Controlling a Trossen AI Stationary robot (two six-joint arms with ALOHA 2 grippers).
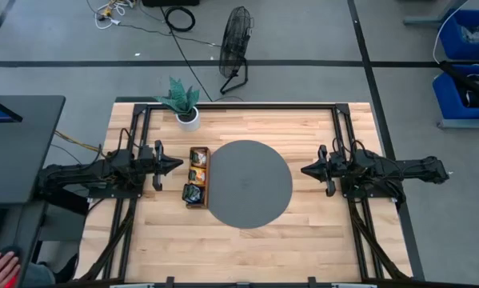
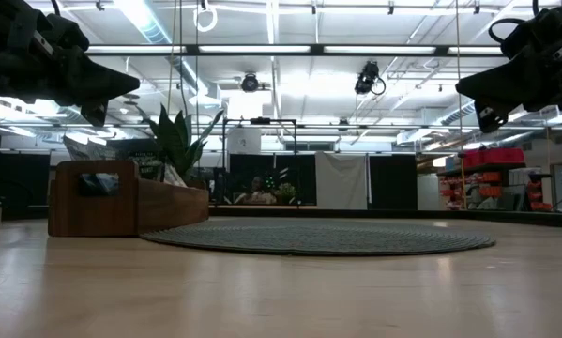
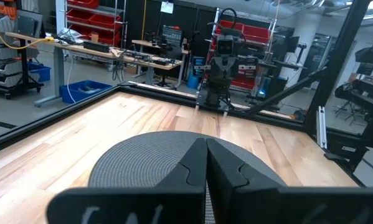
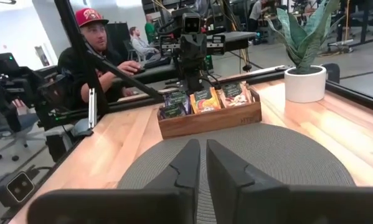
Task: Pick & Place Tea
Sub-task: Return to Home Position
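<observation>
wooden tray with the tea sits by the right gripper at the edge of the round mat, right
No: the wooden tray with the tea sits by the left gripper, at the edge of the round mat. The high view shows it.

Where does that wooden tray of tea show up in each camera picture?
High view: wooden tray left of centre.
Low view: wooden tray at left.
Left wrist view: not in it.
Right wrist view: wooden tray mid-picture.
Shared landmark: round grey mat beside it.

The tea sachets (image 1: pixel 197 174) sit in the tray (image 1: pixel 206 178), which lies at the mat's (image 1: pixel 251 184) left edge; the potted plant (image 1: pixel 187 117) stands behind the tray.
</observation>
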